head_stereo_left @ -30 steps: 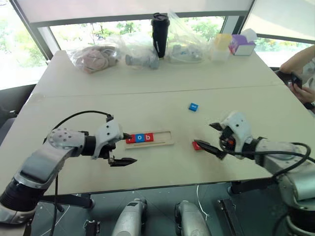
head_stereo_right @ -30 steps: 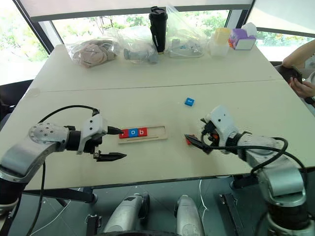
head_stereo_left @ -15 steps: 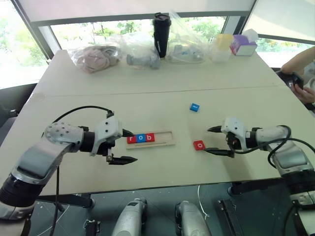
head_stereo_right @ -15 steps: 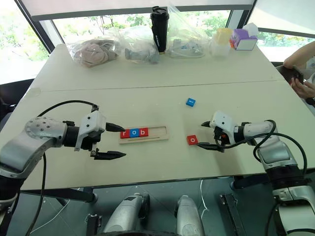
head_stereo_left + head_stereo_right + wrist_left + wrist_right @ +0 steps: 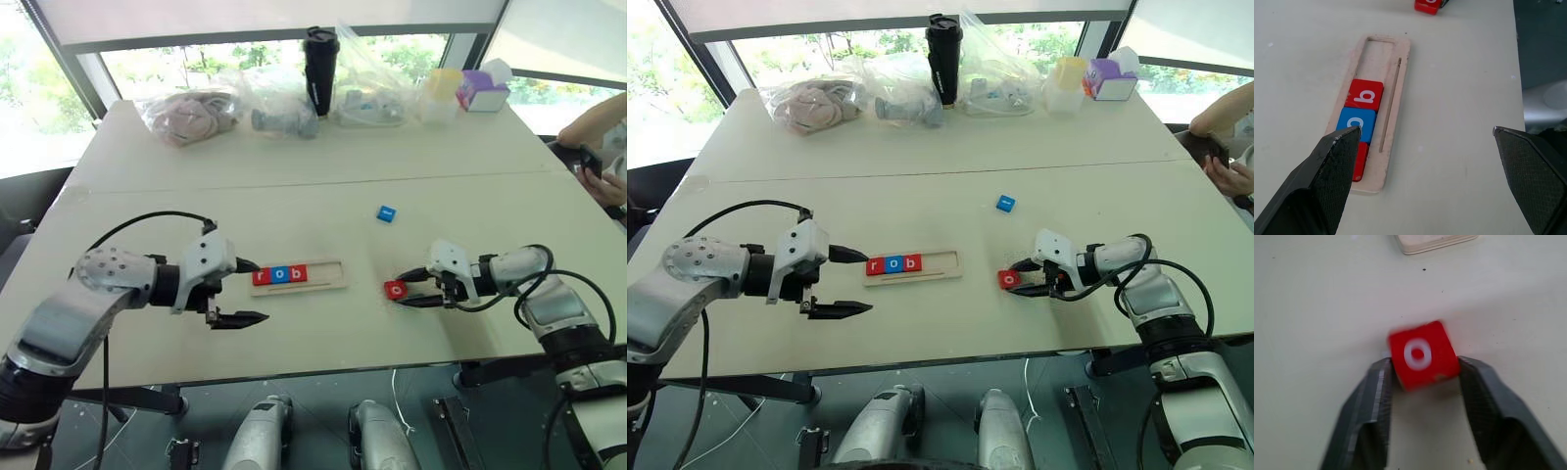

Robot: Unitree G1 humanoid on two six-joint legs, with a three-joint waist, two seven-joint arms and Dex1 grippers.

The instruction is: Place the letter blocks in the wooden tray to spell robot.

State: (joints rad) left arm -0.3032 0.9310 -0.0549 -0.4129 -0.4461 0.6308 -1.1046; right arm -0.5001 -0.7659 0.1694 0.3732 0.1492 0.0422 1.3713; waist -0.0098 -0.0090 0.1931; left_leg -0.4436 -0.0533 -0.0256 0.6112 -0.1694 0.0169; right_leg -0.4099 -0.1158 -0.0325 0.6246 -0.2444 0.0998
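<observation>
right pincer: clamped on red "o" block, block on worktop | left pincer: wide open, empty, above wooden tray

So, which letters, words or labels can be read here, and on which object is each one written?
"r", "o", "b": three square tiles, red, blue, red, in the pale wooden tray.
"o": red square tile between the right gripper's fingers.
Small blue tile alone on the table: white mark too small to read.
</observation>
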